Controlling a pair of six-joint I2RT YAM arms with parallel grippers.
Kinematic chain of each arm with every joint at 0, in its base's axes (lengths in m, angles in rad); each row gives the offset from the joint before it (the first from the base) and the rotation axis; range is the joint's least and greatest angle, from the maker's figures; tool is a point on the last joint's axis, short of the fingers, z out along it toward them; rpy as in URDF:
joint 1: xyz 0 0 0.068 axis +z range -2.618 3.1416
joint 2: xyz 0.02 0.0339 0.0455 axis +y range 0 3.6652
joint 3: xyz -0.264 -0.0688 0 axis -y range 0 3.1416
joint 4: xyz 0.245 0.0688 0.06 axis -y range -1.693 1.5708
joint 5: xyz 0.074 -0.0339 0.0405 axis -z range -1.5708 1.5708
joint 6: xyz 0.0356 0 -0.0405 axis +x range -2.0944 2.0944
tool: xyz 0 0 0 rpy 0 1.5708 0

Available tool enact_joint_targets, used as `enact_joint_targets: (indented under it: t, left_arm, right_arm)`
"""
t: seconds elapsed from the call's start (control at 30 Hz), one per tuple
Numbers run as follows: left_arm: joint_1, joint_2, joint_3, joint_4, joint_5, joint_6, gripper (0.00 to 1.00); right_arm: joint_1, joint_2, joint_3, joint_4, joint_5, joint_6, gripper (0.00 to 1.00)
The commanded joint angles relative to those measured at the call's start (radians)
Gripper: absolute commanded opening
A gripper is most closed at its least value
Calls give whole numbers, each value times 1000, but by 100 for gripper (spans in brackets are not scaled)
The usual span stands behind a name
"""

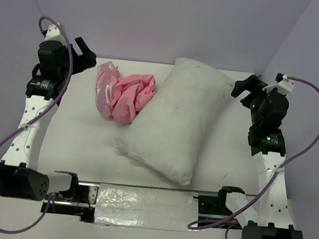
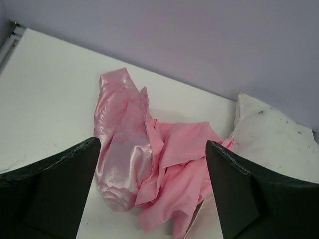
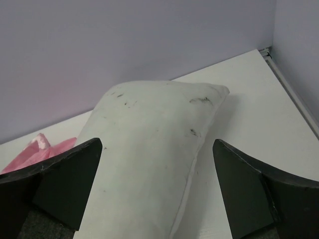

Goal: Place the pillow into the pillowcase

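The white pillow (image 1: 174, 118) lies diagonally across the middle of the table; it also shows in the right wrist view (image 3: 149, 149) and at the right edge of the left wrist view (image 2: 274, 139). The pink pillowcase (image 1: 122, 92) lies crumpled in a heap against the pillow's left side, satin and matte faces both showing (image 2: 144, 159). My left gripper (image 1: 84, 50) is open and empty, raised at the back left, left of the pillowcase. My right gripper (image 1: 245, 86) is open and empty, raised just right of the pillow's far corner.
Lavender walls close the table at the back and sides. A strip of shiny tape (image 1: 138, 206) runs along the near edge between the arm bases.
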Motion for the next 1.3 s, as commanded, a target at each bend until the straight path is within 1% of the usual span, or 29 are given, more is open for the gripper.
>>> enact_joint_targets:
  t: [0.0,0.1,0.17,0.27,0.33,0.37,0.4,0.43,0.47,0.57,0.6,0.63,0.67,0.7,0.73,0.8,0.87,0.9,0.93,0.97,1.0,1.03,1.07,1.1,1.13,1.17,1.2,1.23,1.27]
  left_arm:
    - [3,36,58,-37,56,-31,99]
    - [3,83,59,-62,48,-48,99]
    - [5,128,71,-83,47,-56,99]
    - [-6,198,100,-116,34,-59,99]
    - [-14,261,120,-126,28,-51,99]
    - [-14,287,146,-145,10,-51,99]
    - [-46,310,163,-154,7,-48,99]
    - [-51,363,179,-162,7,-42,99]
    - [-55,391,212,-180,-1,-40,99]
    - [-60,509,285,-211,-1,-37,99]
    - [-61,510,285,-214,4,-37,99]
    - [-63,548,306,-222,14,-36,99]
    - [-71,569,312,-225,31,-33,99]
    - [-77,597,311,-220,53,-27,99]
    - [-84,606,308,-219,56,-22,99]
    - [-113,638,299,-202,79,-16,99]
    - [-141,665,297,-200,83,-14,99]
    - [-147,697,297,-199,90,-16,99]
    - [-149,712,303,-202,114,-19,96]
    - [-150,727,305,-206,125,-22,87]
    - [-150,755,306,-205,131,-22,80]
    - [-150,767,323,-224,131,-22,72]
    - [-150,778,332,-238,122,-22,56]
    - [-150,790,341,-249,113,-28,47]
    - [-150,792,348,-260,94,-30,34]
    - [-149,787,345,-255,85,-33,18]
    - [-149,774,335,-254,77,-37,14]
    - [-149,766,332,-246,68,-40,11]
    - [-149,757,331,-246,68,-39,12]
  right_arm:
    - [4,-22,22,13,-58,-25,100]
    - [4,-33,6,21,-75,-29,100]
    - [4,-15,20,2,-187,-95,100]
    - [4,64,88,-79,-345,-121,100]
    - [26,111,129,-94,-437,-131,100]
    - [70,134,140,-91,-433,-138,100]
    - [116,184,182,-104,-390,-152,100]
    - [236,215,207,-136,-323,-186,100]
    - [295,249,238,-150,-221,-215,100]
    - [505,458,391,-170,-174,-281,100]
    - [506,506,426,-170,-163,-289,100]
    - [574,555,460,-191,-144,-298,100]
    - [610,607,500,-211,-90,-304,100]
    - [648,705,582,-275,-54,-325,100]
    - [717,747,612,-300,-30,-333,100]
    - [774,816,645,-326,69,-374,100]
    - [805,887,643,-358,115,-347,100]
    - [802,902,626,-392,116,-254,98]
    - [794,909,605,-403,115,-215,98]
    - [773,896,526,-404,116,-179,97]
    - [762,878,470,-395,118,-145,95]
    - [741,852,417,-388,121,-73,94]
    - [681,785,298,-381,121,-39,94]
    - [641,745,234,-360,115,-10,92]
    - [600,705,177,-352,103,36,92]
    - [551,624,74,-346,98,50,91]
    - [462,588,35,-348,103,56,90]
    - [422,559,8,-355,135,47,90]
    - [388,506,-24,-360,145,31,90]
